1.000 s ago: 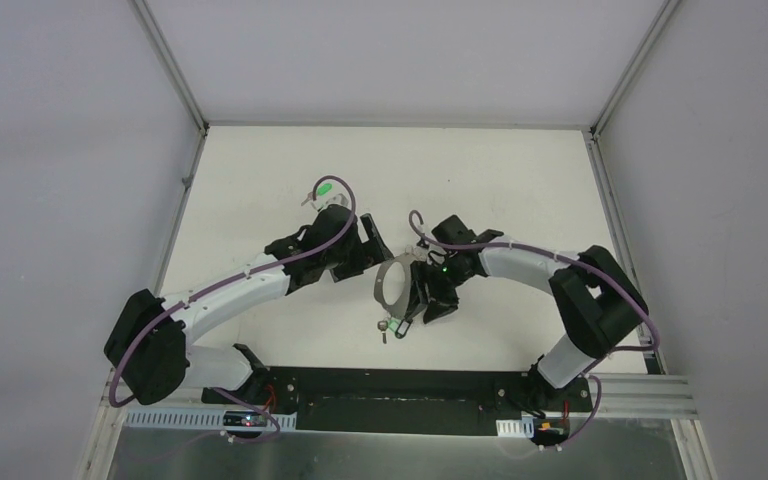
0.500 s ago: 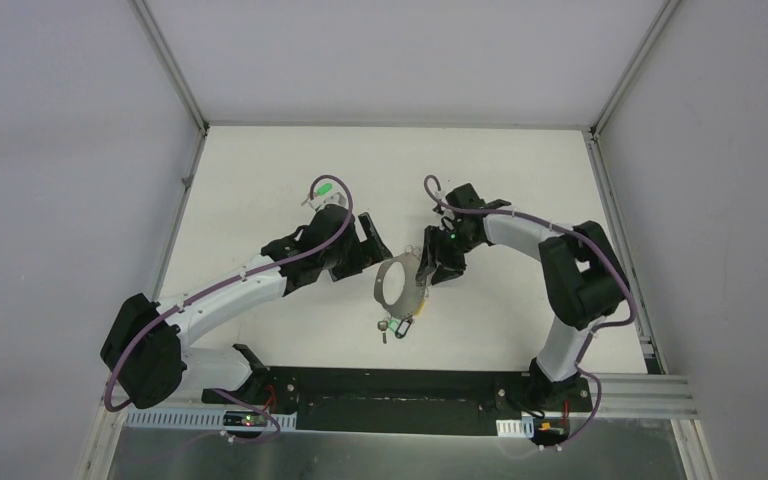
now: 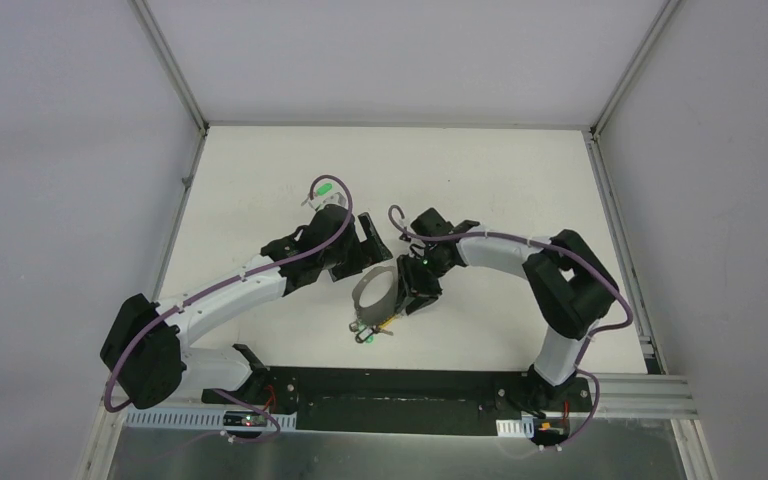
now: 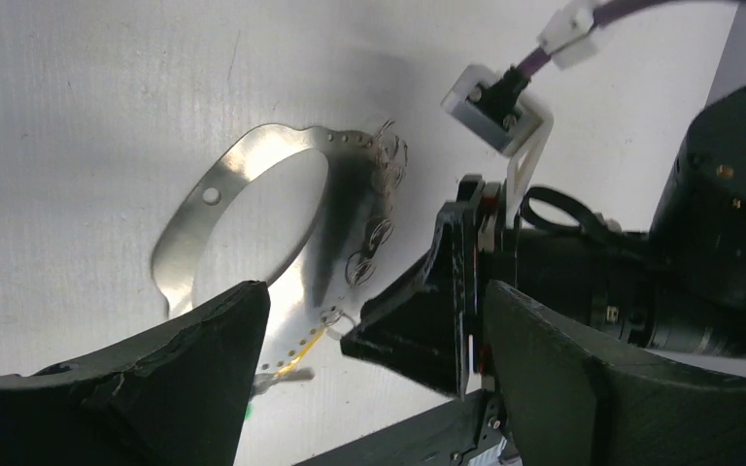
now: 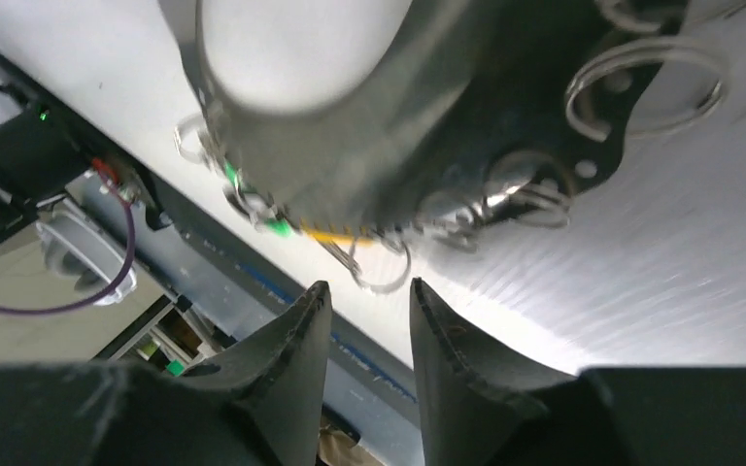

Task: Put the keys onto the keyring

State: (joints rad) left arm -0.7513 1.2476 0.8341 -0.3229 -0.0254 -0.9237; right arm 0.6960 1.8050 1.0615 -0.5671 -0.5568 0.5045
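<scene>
Gripper R (image 5: 367, 287) barely ajar, nr keyring (image 4: 262, 146)

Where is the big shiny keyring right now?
In the top view the keyring lies on the white table, near its middle, just below the left gripper, with the right gripper at its right side.

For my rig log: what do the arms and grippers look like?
The left arm and right arm have curved white links, black joints and external purple cables. The left gripper and right gripper have matte black, wedge-shaped fingers.
</scene>
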